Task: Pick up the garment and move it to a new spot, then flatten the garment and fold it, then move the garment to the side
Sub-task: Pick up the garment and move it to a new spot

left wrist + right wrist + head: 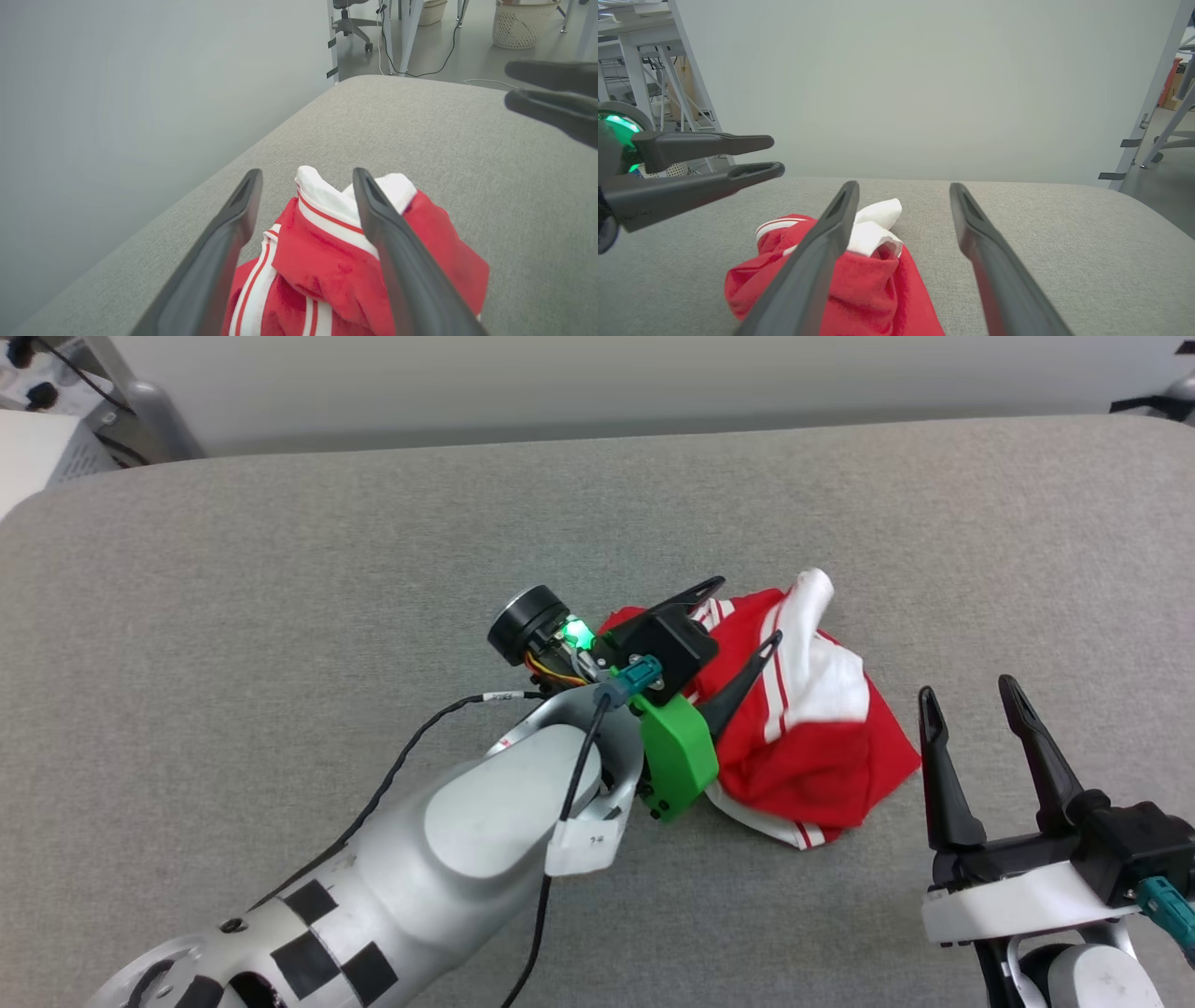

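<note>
The left gripper (747, 609) and its green mount (677, 747) are hiding the garment (822, 747)'s left side in the head view. The bottom edge is cutting the garment off in both wrist views. Its folds are burying much cloth.

The left gripper (748, 609) has long black fingers (738, 686) and a green block (677, 751). Its silver arm (448, 859) has black squares (327, 933).

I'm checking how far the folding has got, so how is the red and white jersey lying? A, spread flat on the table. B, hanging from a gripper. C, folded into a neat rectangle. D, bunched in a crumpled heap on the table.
D: the jersey lies bunched in a heap on the grey table, one white sleeve poking up, with the left gripper open above it.
</note>
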Robot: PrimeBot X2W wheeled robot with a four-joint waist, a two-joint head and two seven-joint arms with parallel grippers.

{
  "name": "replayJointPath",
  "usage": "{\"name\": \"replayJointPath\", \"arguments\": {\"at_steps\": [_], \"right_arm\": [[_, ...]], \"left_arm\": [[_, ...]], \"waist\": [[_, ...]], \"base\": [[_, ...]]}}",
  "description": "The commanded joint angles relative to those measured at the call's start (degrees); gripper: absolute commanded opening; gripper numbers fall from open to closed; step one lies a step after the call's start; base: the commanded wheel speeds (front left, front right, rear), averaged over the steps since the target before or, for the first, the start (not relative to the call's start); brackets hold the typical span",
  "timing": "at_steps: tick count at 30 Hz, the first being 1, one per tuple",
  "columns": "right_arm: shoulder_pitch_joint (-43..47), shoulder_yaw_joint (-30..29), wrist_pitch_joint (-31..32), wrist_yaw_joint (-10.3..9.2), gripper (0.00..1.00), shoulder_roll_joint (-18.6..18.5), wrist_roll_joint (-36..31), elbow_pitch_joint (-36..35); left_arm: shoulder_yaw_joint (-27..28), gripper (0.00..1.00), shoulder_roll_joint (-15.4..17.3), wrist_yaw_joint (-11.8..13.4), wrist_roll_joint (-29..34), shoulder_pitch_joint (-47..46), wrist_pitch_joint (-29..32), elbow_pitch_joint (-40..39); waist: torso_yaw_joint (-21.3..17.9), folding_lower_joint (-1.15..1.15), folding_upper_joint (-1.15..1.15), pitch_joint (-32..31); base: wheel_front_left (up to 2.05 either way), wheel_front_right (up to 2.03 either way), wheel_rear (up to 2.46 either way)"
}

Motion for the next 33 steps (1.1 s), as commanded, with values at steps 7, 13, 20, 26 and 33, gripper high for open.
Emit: {"name": "replayJointPath", "arguments": {"at_steps": [7,13,20,26,33], "right_arm": [[2.65,-0.77,-0.51,-0.05,1.0,-0.04,-0.76,0.35],[3.6,-1.75,-0.51,-0.05,1.0,-0.04,-1.31,0.59],[4.66,-3.03,-0.51,-0.05,1.0,-0.04,-1.93,0.96],[5.73,-3.35,-0.51,-0.05,1.0,-0.04,-2.01,1.19],[6.87,-2.73,-0.51,-0.05,1.0,-0.04,-1.76,2.13]], "left_arm": [[7.28,1.0,5.53,8.53,0.28,8.1,-3.59,-4.3],[18.17,1.0,9.86,15.08,4.2,17.74,-3.71,-12.81],[32.79,1.0,11.63,18.97,10.61,31.98,-3.72,-21.65],[43.26,1.0,9.7,17.97,15.51,43.03,-3.72,-25.83],[50.52,1.0,4.96,12.77,20.75,51.29,-3.73,-27.81]], "waist": [[5.07,0.0,0.0,-4.97],[6.05,0.0,0.0,-6.37],[6.24,0.0,0.0,-7.85],[6.2,0.0,0.0,-8.91],[6.14,0.0,0.0,-9.99]], "base": [[0.0,0.0,0.0],[0.0,0.0,0.0],[0.0,0.0,0.0],[0.0,0.0,0.0],[0.0,0.0,0.0]]}}
